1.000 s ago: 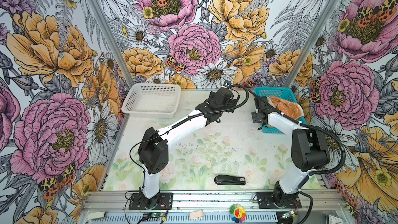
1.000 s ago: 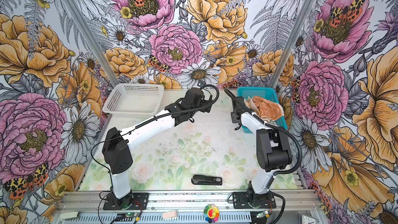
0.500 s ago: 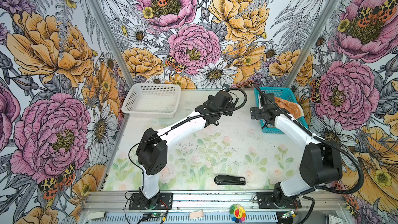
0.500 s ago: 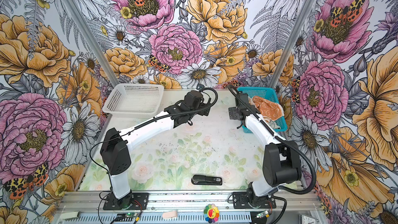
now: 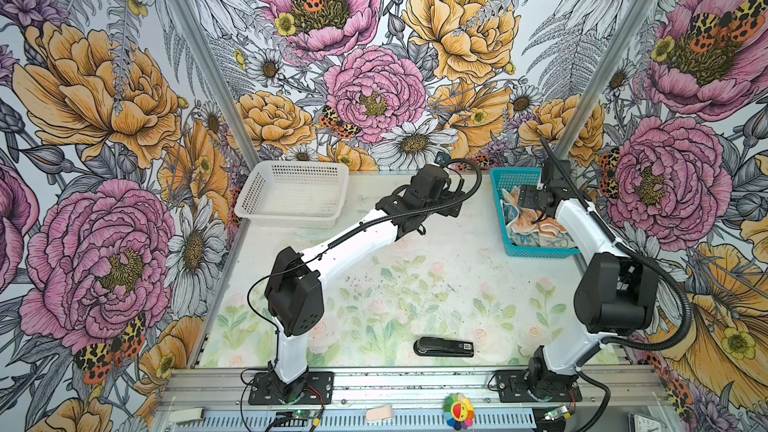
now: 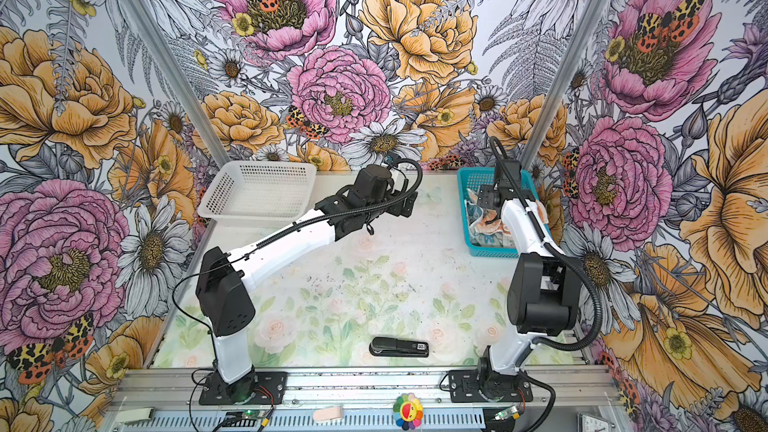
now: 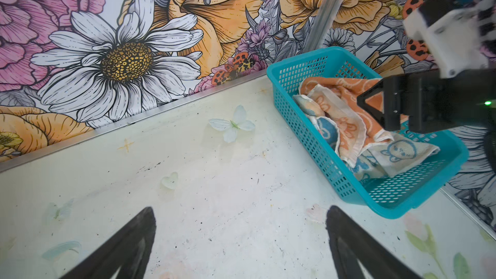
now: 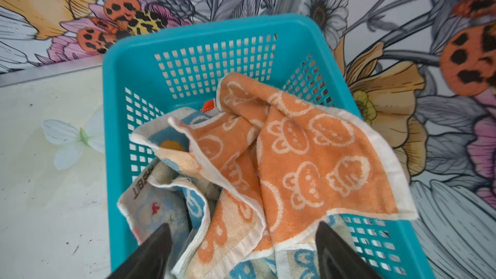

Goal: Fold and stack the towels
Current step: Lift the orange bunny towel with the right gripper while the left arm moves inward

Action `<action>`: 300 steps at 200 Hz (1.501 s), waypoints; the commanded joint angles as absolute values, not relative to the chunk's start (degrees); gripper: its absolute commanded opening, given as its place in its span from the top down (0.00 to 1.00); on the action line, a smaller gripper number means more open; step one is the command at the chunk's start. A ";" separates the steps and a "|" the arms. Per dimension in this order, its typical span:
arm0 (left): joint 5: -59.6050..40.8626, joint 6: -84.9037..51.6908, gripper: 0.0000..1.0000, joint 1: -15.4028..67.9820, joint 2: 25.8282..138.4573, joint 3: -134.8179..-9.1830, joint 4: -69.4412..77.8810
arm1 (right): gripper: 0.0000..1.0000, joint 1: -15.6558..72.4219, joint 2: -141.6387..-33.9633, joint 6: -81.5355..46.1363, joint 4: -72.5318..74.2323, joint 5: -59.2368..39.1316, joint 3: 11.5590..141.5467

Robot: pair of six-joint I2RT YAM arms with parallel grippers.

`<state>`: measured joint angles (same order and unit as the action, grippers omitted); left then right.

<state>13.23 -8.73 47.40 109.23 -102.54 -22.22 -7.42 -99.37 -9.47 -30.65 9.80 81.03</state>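
Note:
Several crumpled towels [image 5: 536, 224] [image 6: 490, 224] fill the teal basket [image 5: 515, 172] [image 6: 478, 176] at the back right in both top views. An orange bunny-print towel [image 8: 303, 157] [image 7: 346, 95] lies on top, over blue and cream ones, one printed "RABBIT" [image 8: 142, 183]. My right gripper [image 8: 243, 225] [image 5: 524, 201] hangs open just above the pile, its fingers [image 8: 335, 250] apart over the orange towel's near edge and gripping nothing. My left gripper [image 7: 240, 208] [image 5: 451, 205] is open over bare table, left of the basket.
An empty white basket [image 5: 291, 164] [image 6: 257, 166] stands at the back left. A black stapler [image 5: 444, 347] [image 6: 399, 347] lies near the front edge. The teal basket's wall [image 7: 303, 119] rises close to the right gripper. Flowered walls enclose the table on three sides.
My right gripper has moved from the teal basket's left side to above the towels inside it. The left arm has shifted only slightly.

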 commanded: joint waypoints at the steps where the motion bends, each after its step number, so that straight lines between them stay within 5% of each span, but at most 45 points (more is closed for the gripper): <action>1: 8.92 -10.02 0.01 47.46 112.24 -104.56 -22.60 | 0.21 -8.32 -103.35 -8.76 -31.99 5.54 84.43; 65: 4.63 -11.94 0.01 45.71 115.30 -107.08 -24.26 | 0.41 -8.71 -111.40 -6.25 -31.88 7.42 88.83; 141: 3.26 -12.30 0.01 45.12 116.31 -109.11 -26.56 | 1.00 -9.20 -112.31 -5.33 -31.99 6.84 89.85; 205: 4.26 -12.44 0.01 43.78 110.29 -107.33 -27.96 | 1.00 -4.46 -99.61 -9.22 -34.89 3.18 91.31; 300: 7.75 -19.52 0.01 41.33 85.73 -86.49 -22.99 | 1.00 22.18 -91.26 -15.02 -44.75 3.33 115.19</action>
<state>5.58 -16.47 42.61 91.33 -91.74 -25.43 16.82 -91.50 -11.70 -41.28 4.21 108.07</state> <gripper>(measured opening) 0.990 0.050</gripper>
